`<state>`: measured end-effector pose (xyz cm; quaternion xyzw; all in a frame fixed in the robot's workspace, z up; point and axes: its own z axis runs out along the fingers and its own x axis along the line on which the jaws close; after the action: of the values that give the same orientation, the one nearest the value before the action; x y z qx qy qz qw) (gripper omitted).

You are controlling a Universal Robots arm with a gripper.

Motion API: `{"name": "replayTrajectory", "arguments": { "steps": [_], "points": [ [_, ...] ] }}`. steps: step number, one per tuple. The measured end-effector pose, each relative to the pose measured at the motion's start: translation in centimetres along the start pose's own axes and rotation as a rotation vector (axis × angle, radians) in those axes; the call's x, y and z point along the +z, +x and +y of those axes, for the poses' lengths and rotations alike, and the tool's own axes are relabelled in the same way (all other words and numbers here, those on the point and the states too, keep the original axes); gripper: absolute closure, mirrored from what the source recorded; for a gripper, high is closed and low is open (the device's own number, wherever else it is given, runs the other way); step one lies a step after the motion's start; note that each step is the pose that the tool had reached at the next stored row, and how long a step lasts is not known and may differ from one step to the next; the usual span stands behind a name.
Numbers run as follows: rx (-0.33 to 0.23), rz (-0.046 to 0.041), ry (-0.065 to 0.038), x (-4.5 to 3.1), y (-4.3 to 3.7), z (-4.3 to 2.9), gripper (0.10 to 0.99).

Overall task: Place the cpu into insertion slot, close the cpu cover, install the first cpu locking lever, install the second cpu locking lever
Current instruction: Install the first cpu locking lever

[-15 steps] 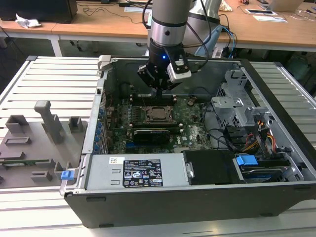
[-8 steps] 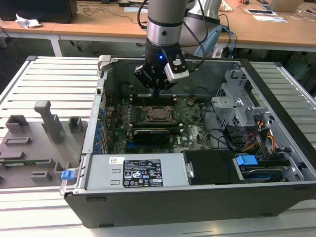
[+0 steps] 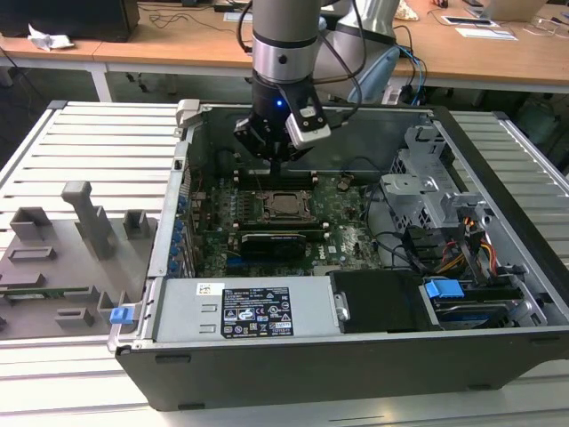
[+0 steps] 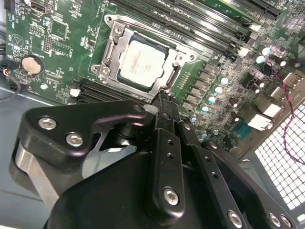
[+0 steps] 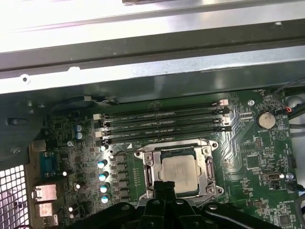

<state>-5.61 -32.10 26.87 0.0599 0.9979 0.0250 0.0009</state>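
The cpu point(image 4: 142, 59) point(image 5: 179, 171) lies flat in the insertion slot point(image 3: 286, 204), its pale metal face showing. The cpu cover point(image 4: 110, 50) point(image 5: 148, 168) lies down around it as a silvery frame. My gripper point(image 3: 276, 165) hangs just above the socket's far edge in the exterior view. In both wrist views its black fingers point(image 4: 164, 107) point(image 5: 164, 188) are pressed together with nothing between them. Their tips reach the socket's edge beside a thin dark lever point(image 4: 172, 78). I cannot tell whether they touch it.
Long black memory slots point(image 5: 162, 125) run beside the socket. A black expansion card point(image 3: 271, 240) sits nearer the camera, then the power supply point(image 3: 240, 310). A drive cage point(image 3: 427, 191) and cables stand at the exterior view's right. A grey fixture plate point(image 3: 62, 258) lies outside the case.
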Motion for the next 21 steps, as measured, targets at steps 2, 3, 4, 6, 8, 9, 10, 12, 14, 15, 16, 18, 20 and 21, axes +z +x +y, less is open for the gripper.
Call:
{"name": "replayTrajectory", "arguments": {
  "steps": [2, 3, 4, 6, 8, 9, 10, 12, 14, 15, 16, 18, 20, 21],
  "points": [
    [0.0, -0.0006, 0.0, 0.0, 0.13, -0.02, 0.98],
    [-0.001, -0.0009, 0.0, 0.0, 0.2, -0.02, 0.98],
    [-0.001, -0.001, 0.0, 0.0, 0.25, -0.03, 0.98],
    [-0.002, -0.0016, 0.0, 0.0, 0.38, -0.05, 0.98],
    [-0.003, -0.0022, 0.0, 0.0, 0.48, -0.06, 0.98],
    [-0.003, -0.0025, 0.0, 0.0, 0.53, -0.06, 0.98],
    [-0.004, -0.003, 0.0, 0.0, 0.62, -0.08, 0.98],
    [-0.006, -0.0047, -0.001, -0.01, 0.81, -0.1, 0.98],
    [-0.012, -0.0068, -0.001, -0.01, 0.99, -0.12, 0.98],
    [-0.014, -0.0084, -0.001, -0.01, 1.17, -0.14, 0.98],
    [-0.015, -0.0101, -0.001, -0.01, 1.35, -0.16, 0.98],
    [-0.016, -0.014, -0.002, 0.01, 1.81, -0.22, 0.98],
    [-0.018, -0.0163, -0.002, 0.02, 2.1, -0.25, 0.98],
    [-0.019, -0.017, -0.002, 0.02, 2.22, -0.27, 0.98]
  ]
}}
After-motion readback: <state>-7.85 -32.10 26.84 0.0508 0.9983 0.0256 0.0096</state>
